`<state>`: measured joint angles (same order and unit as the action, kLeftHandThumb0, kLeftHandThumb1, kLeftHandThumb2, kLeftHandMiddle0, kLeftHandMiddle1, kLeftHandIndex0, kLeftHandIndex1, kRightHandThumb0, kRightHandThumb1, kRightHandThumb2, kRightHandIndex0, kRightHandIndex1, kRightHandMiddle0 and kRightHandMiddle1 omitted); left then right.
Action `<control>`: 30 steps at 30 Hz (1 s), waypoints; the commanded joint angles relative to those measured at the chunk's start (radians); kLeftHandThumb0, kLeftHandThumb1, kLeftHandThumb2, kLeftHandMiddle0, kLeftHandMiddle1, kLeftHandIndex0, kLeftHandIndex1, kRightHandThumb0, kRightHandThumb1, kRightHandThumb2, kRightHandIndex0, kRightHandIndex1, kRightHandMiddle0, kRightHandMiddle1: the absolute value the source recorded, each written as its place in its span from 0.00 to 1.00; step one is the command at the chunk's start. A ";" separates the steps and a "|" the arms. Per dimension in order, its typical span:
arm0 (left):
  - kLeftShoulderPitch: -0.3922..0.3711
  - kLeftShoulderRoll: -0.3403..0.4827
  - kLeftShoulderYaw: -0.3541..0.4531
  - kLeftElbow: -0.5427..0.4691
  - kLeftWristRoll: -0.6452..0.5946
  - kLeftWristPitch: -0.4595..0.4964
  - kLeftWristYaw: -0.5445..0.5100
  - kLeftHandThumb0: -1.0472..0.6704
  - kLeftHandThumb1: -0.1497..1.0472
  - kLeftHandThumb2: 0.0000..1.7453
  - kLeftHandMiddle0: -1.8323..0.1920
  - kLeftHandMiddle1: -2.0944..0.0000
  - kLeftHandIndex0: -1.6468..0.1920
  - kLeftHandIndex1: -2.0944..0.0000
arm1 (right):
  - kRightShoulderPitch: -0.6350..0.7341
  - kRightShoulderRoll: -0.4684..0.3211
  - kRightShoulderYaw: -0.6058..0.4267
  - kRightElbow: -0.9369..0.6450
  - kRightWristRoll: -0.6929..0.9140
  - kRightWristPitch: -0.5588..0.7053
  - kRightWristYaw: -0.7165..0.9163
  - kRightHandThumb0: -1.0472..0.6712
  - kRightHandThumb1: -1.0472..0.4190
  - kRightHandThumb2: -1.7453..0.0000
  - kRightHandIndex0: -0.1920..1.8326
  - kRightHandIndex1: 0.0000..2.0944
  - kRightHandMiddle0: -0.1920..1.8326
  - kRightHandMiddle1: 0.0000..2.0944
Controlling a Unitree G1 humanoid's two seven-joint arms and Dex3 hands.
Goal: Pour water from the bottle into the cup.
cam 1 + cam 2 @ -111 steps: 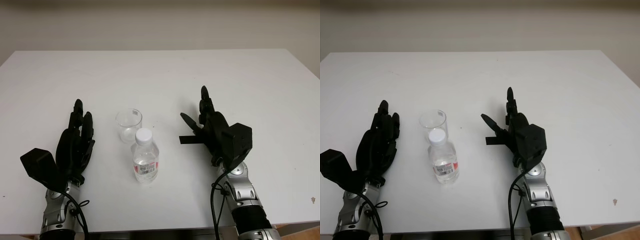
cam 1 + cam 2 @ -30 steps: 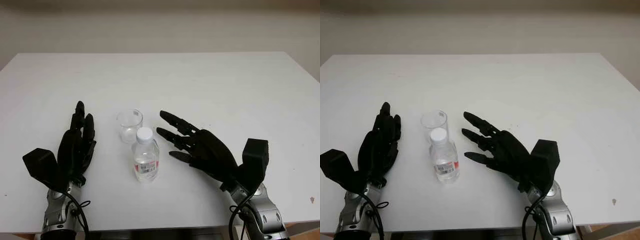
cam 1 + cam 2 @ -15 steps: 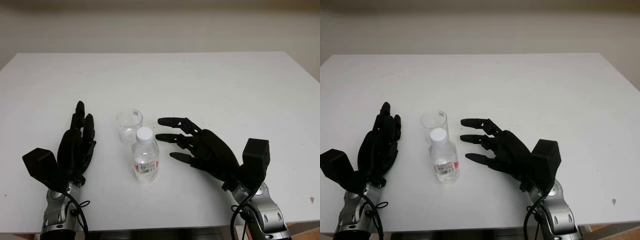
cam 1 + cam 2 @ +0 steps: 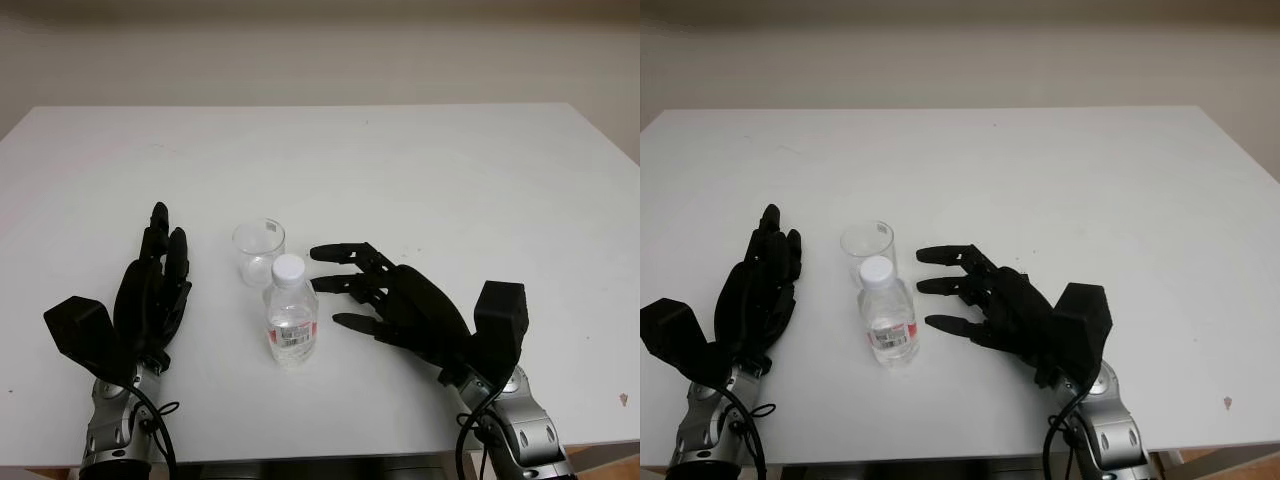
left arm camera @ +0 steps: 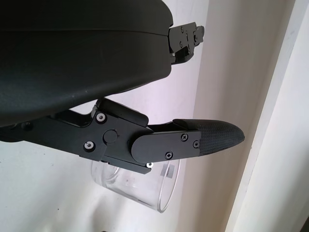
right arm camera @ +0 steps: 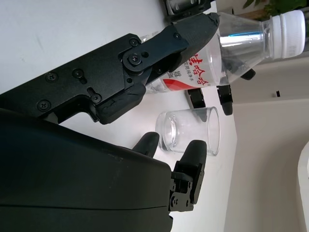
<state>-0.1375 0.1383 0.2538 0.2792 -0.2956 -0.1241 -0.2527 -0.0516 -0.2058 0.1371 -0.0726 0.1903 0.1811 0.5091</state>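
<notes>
Since half a second ago the right hand (image 4: 395,300) has slid closer to the bottle, its fingertips (image 4: 343,321) now just beside it but not touching; it holds nothing and is open. One water bottle (image 4: 291,312) and one cup (image 4: 259,251) stand upright on the white table (image 4: 450,180), the bottle just in front of the cup. Clear ribbed plastic forms the bottle, with a white screw cap (image 4: 288,270) still on and a red-and-white label. Smooth, transparent and cylindrical, the cup looks unfilled. Left of both, the left hand (image 4: 153,290) is open and holds nothing.
</notes>
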 commanded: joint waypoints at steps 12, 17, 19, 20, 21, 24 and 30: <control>0.026 -0.006 0.001 0.015 0.003 0.009 0.009 0.17 1.00 0.25 0.98 0.97 0.98 0.97 | -0.061 0.028 0.042 0.098 -0.033 -0.102 0.021 0.15 0.15 0.97 0.12 0.50 0.05 0.51; 0.023 -0.008 0.001 0.020 0.000 0.007 0.006 0.17 1.00 0.26 0.98 0.97 0.98 0.97 | -0.076 0.027 0.060 0.125 -0.053 -0.126 0.034 0.16 0.15 0.97 0.12 0.51 0.05 0.52; 0.023 -0.009 0.001 0.021 0.002 0.005 0.009 0.17 1.00 0.26 0.98 0.97 0.98 0.97 | -0.079 0.026 0.068 0.129 -0.064 -0.128 0.033 0.16 0.15 0.97 0.13 0.52 0.05 0.53; 0.023 -0.010 0.000 0.021 0.003 0.005 0.010 0.17 1.00 0.25 0.98 0.97 0.98 0.97 | -0.081 0.025 0.071 0.131 -0.069 -0.130 0.034 0.15 0.15 0.97 0.13 0.52 0.05 0.53; 0.023 -0.011 0.000 0.021 0.003 0.004 0.010 0.17 1.00 0.26 0.98 0.97 0.98 0.97 | -0.082 0.027 0.073 0.134 -0.070 -0.132 0.037 0.16 0.15 0.97 0.13 0.52 0.05 0.53; 0.023 -0.013 0.000 0.022 0.001 0.000 0.008 0.17 1.00 0.26 0.98 0.97 0.98 0.97 | -0.086 0.031 0.077 0.136 -0.071 -0.127 0.041 0.15 0.15 0.97 0.13 0.53 0.06 0.54; 0.023 -0.017 -0.003 0.020 0.006 0.001 0.019 0.17 1.00 0.26 0.98 0.97 0.98 0.97 | -0.093 0.036 0.099 0.132 -0.097 -0.118 0.033 0.14 0.16 0.97 0.14 0.55 0.08 0.55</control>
<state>-0.1365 0.1334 0.2526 0.2763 -0.2953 -0.1286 -0.2397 -0.1231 -0.1775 0.2321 0.0615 0.0968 0.0638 0.5441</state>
